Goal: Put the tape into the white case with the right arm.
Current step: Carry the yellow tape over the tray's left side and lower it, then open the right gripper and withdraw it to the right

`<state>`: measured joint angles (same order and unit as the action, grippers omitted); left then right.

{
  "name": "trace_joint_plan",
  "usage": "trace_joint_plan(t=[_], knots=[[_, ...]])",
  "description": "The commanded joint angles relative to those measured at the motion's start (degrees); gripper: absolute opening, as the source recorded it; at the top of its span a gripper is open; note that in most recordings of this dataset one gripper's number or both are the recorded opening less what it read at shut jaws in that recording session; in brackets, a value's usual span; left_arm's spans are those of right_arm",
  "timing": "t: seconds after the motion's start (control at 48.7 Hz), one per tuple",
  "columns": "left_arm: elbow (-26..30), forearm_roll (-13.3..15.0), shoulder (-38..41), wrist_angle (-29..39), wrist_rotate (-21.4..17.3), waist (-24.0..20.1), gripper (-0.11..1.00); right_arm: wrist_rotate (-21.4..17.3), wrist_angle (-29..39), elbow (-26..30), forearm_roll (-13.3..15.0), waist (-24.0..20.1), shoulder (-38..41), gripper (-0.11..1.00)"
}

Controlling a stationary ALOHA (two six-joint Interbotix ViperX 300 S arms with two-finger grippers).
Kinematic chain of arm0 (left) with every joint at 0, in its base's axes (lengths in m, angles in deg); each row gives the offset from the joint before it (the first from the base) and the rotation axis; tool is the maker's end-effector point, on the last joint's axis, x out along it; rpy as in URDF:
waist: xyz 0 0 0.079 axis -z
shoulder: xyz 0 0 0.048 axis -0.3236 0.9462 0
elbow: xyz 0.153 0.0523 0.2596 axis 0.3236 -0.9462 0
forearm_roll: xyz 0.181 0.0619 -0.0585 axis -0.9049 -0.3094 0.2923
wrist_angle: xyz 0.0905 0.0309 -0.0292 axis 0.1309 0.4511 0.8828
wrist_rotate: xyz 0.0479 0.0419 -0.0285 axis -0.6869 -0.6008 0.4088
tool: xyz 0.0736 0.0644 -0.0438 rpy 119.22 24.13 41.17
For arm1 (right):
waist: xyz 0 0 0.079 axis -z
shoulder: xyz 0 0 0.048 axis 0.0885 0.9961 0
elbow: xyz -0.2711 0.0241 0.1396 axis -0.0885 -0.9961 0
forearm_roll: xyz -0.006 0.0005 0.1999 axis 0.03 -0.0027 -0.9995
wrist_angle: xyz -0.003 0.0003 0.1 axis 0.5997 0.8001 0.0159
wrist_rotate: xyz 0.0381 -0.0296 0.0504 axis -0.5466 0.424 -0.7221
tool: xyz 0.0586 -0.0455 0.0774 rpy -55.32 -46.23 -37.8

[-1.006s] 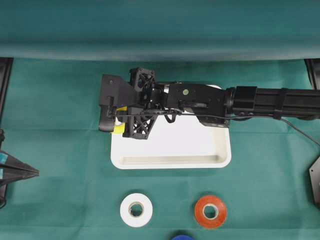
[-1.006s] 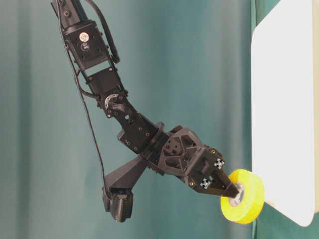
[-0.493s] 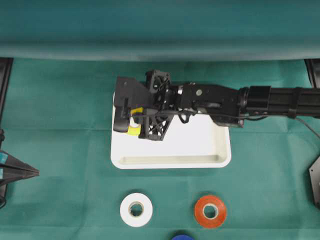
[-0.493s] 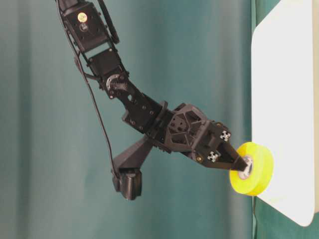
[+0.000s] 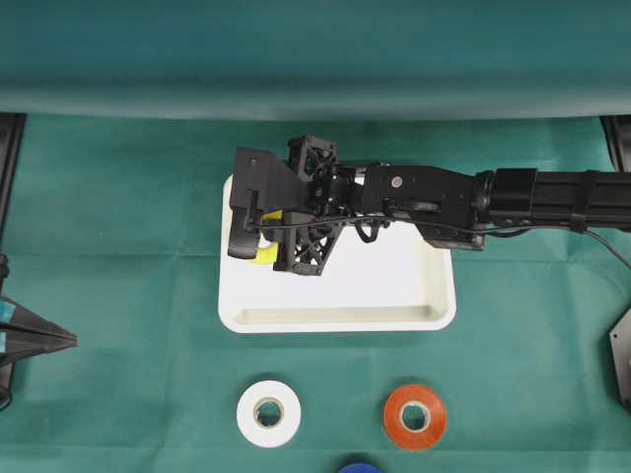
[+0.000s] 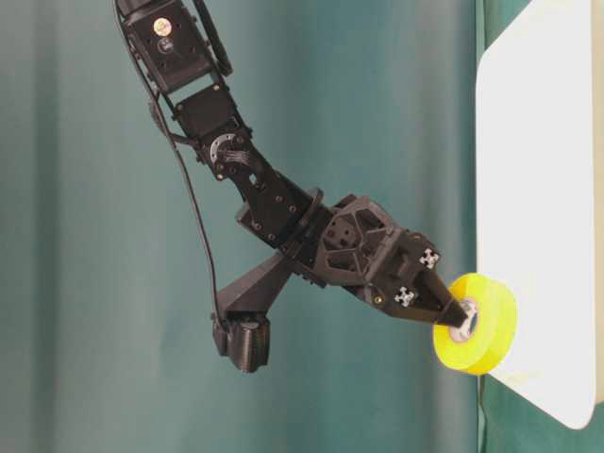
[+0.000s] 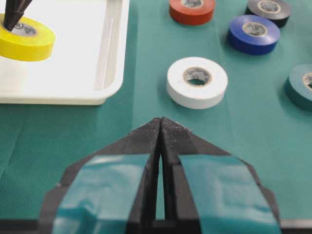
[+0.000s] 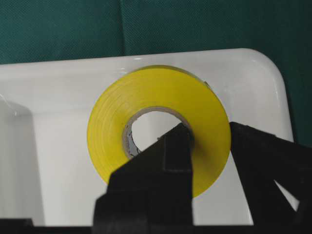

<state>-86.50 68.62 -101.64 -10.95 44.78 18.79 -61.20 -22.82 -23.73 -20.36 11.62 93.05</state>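
Note:
A yellow tape roll (image 8: pixel 107 131) is pinched by my right gripper (image 8: pixel 209 141), one finger through its hole and the other outside its wall. It sits over the left end of the white case (image 5: pixel 335 320). I cannot tell whether it touches the floor. In the overhead view the wrist hides all but a sliver of the tape (image 5: pixel 264 254). From table level the pointed gripper (image 6: pixel 461 316) holds the roll (image 6: pixel 491 326) against the case (image 6: pixel 538 142). My left gripper (image 7: pixel 161 122), marked with light-blue strips, is shut on nothing at the far left (image 5: pixel 59 338).
In front of the case lie a white roll (image 5: pixel 268 413), a red roll (image 5: pixel 414 416) and a blue roll (image 5: pixel 360 467) on the green cloth. The left wrist view also shows a dark roll (image 7: pixel 268 10) and a teal roll (image 7: pixel 300 85).
My right arm carried the yellow tape rightward from the case's left rim to over its left end. It barely moved in the last half second. The left gripper stayed still.

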Motion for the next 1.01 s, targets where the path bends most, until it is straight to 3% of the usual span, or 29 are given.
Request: trace_joint_plan(t=[0.0,0.062,0.144,0.287,0.328,0.41,0.739,0.985], knots=[[0.62,0.09,0.53,-0.62,0.00,-0.18,0.00,0.00,-0.44,0.53,0.09,-0.09,-2.81,0.01],[0.62,0.09,0.53,-0.62,0.00,-0.18,0.00,-0.09,-0.53,0.44,0.18,-0.09,-2.90,0.06],[0.62,0.09,0.53,-0.62,0.00,-0.18,0.00,-0.09,-0.35,0.35,0.26,-0.09,-2.81,0.22],[0.62,0.09,0.53,-0.62,0.00,-0.18,0.00,-0.09,-0.35,0.09,0.26,-0.26,-2.90,0.64],[0.62,0.09,0.53,-0.62,0.00,-0.18,0.00,-0.09,-0.35,0.00,0.18,-0.26,-2.90,0.72],[0.62,0.09,0.53,-0.62,0.00,-0.18,0.00,-0.18,-0.35,-0.18,0.18,-0.35,-2.90,0.66],[0.62,0.09,0.53,-0.62,0.00,-0.09,0.00,-0.18,0.79,-2.64,0.18,-1.49,-5.19,0.66],[0.62,0.09,0.53,-0.62,0.00,-0.18,0.00,-0.44,2.99,-12.74,0.26,-1.49,-13.45,0.66]])
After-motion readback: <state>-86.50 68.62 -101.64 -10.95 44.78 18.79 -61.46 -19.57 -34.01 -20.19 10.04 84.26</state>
